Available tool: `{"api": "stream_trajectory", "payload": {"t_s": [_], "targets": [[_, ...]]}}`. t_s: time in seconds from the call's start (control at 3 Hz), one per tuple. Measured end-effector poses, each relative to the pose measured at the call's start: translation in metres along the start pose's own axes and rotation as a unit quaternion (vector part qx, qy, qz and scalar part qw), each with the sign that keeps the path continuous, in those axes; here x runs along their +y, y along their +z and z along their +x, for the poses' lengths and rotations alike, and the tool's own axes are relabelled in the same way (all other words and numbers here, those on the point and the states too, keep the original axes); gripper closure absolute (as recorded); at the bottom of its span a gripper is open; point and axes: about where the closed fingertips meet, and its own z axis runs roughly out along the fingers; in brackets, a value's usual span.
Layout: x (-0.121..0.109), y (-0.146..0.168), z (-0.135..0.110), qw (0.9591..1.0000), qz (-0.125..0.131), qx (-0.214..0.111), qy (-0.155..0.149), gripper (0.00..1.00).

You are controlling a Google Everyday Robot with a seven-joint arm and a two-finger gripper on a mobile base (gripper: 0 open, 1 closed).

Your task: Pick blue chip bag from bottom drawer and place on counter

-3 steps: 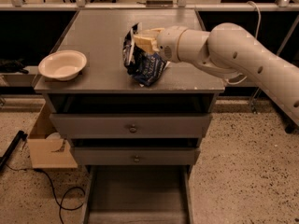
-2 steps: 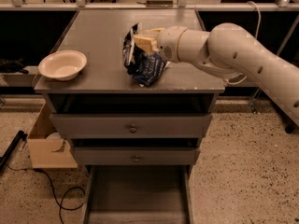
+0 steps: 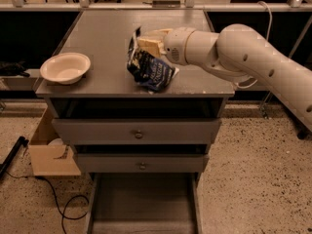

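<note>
The blue chip bag point(image 3: 152, 73) rests on the counter point(image 3: 102, 38), right of its middle and near the front edge, with its top end raised. My gripper point(image 3: 145, 45) reaches in from the right and is opening at the bag's upper end. The white arm point(image 3: 243, 52) stretches across the counter's right side. The bottom drawer point(image 3: 144, 204) is pulled out at the base of the cabinet, and nothing shows inside it.
A white bowl point(image 3: 65, 67) sits at the counter's front left corner. Two upper knobbed drawers point(image 3: 139, 134) stand slightly open. A cardboard box point(image 3: 51, 155) and a black cable point(image 3: 63, 204) lie on the floor to the left.
</note>
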Motion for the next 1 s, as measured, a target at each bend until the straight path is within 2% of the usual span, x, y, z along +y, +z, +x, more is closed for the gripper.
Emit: {"api": "stream_trajectory", "payload": {"t_s": [0.33,1.0], "targets": [[0.0000,0.0000,0.0000,1.0000,0.000,0.000,0.000,0.04],[0.0001,0.0001,0.0000,1.0000,0.000,0.000,0.000,0.00]]}}
